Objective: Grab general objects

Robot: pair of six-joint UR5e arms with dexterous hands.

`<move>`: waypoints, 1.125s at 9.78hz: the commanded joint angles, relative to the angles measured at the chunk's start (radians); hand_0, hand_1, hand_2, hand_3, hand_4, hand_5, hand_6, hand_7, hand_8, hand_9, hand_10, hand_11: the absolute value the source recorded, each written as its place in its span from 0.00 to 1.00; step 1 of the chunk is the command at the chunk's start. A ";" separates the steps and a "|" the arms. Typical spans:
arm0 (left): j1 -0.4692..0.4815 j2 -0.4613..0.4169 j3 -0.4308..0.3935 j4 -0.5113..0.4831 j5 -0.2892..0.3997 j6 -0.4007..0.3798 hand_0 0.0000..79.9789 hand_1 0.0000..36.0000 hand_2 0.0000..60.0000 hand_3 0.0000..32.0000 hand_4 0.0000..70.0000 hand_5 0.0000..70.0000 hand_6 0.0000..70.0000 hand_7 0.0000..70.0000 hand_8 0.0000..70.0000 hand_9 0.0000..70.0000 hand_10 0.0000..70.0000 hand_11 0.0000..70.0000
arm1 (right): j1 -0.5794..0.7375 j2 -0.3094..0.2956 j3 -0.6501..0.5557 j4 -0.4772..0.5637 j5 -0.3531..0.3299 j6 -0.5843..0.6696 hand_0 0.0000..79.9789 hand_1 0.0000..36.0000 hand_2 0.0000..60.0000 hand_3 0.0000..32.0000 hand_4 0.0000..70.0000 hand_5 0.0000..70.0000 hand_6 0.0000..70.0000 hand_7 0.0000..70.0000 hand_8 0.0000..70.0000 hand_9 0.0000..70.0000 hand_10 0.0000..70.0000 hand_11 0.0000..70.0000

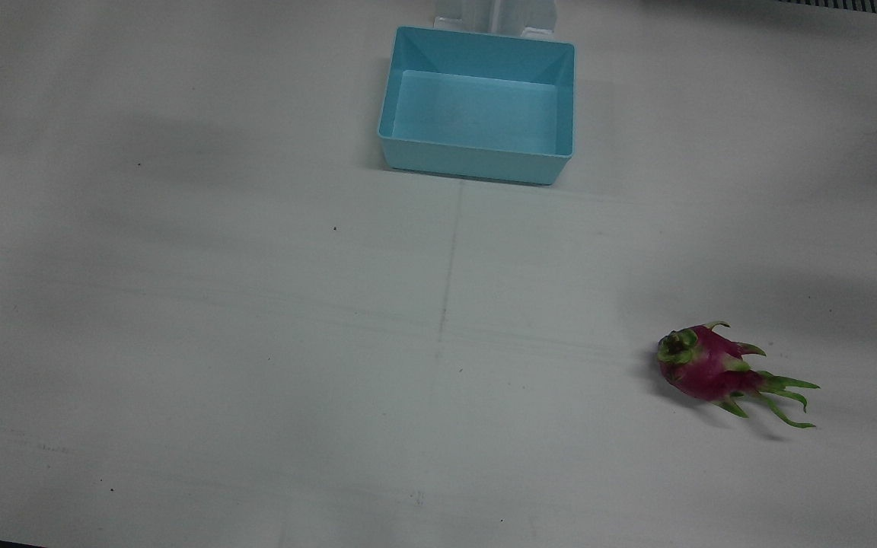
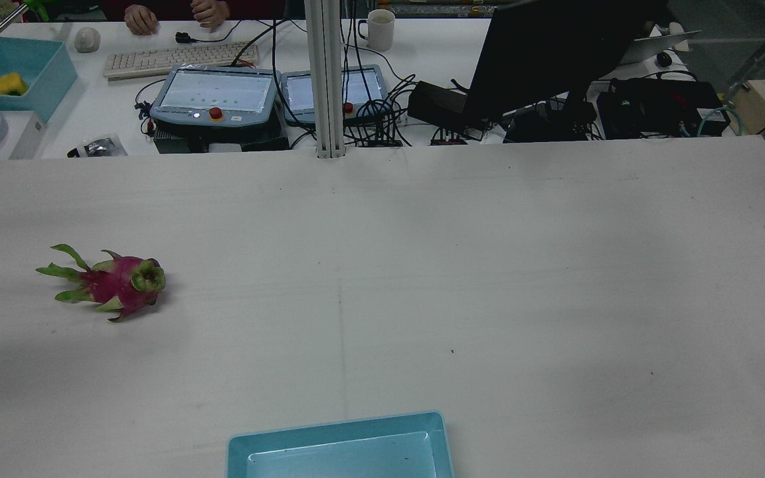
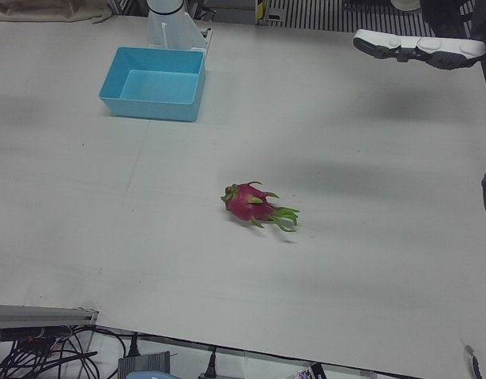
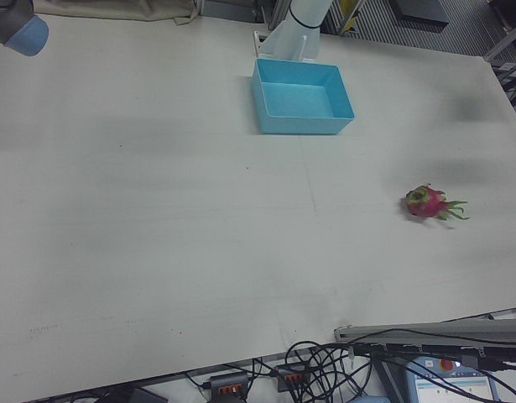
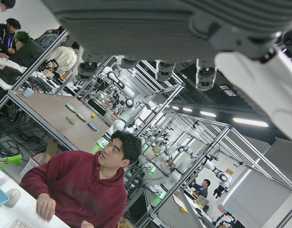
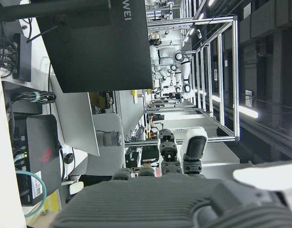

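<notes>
Left-front view, frame centre: dragon fruit [image 3: 254, 204] lying alone on the white table [image 3: 345, 260], untouched, leafy tips toward the lower right. Upper left, well apart: blue bin [image 3: 154, 82], empty. Upper right corner: left hand [image 3: 420, 48] hanging high, fingers stretched apart, clamped on nothing. Right hand [image 6: 183, 199] seen only from its own camera, fingers extended and holding nothing. Step judged as pre-approach; next, a descent of the left hand over the fruit's body. Readable writing: "WEI" on a monitor [image 6: 98, 47], upper part of the right hand view.
</notes>
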 commanded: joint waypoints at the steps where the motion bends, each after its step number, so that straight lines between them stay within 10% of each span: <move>1: 0.000 0.000 -0.006 0.000 0.000 -0.050 0.62 0.28 0.00 0.65 0.00 0.06 0.00 0.15 0.00 0.01 0.00 0.00 | -0.002 0.000 -0.001 0.000 0.000 0.000 0.00 0.00 0.00 0.00 0.00 0.00 0.00 0.00 0.00 0.00 0.00 0.00; 6: 0.070 -0.017 -0.089 -0.070 0.104 -0.037 0.63 0.29 0.00 0.59 0.00 0.04 0.00 0.15 0.01 0.01 0.00 0.00 | -0.002 0.000 -0.001 0.000 0.000 0.000 0.00 0.00 0.00 0.00 0.00 0.00 0.00 0.00 0.00 0.00 0.00 0.00; 7: 0.127 -0.024 -0.112 -0.072 0.107 -0.018 0.65 0.34 0.00 0.64 0.00 0.01 0.00 0.14 0.01 0.01 0.00 0.00 | -0.002 0.000 -0.001 0.000 0.000 0.000 0.00 0.00 0.00 0.00 0.00 0.00 0.00 0.00 0.00 0.00 0.00 0.00; 8: 0.209 -0.024 -0.152 -0.036 0.107 0.077 0.69 0.42 0.00 0.90 0.00 0.00 0.00 0.17 0.01 0.01 0.00 0.00 | -0.002 0.000 -0.001 0.000 0.000 0.000 0.00 0.00 0.00 0.00 0.00 0.00 0.00 0.00 0.00 0.00 0.00 0.00; 11: 0.326 -0.021 -0.204 0.118 0.003 0.305 0.69 0.42 0.00 0.51 0.00 0.05 0.00 0.19 0.00 0.02 0.00 0.00 | -0.002 0.000 -0.002 0.000 0.000 0.000 0.00 0.00 0.00 0.00 0.00 0.00 0.00 0.00 0.00 0.00 0.00 0.00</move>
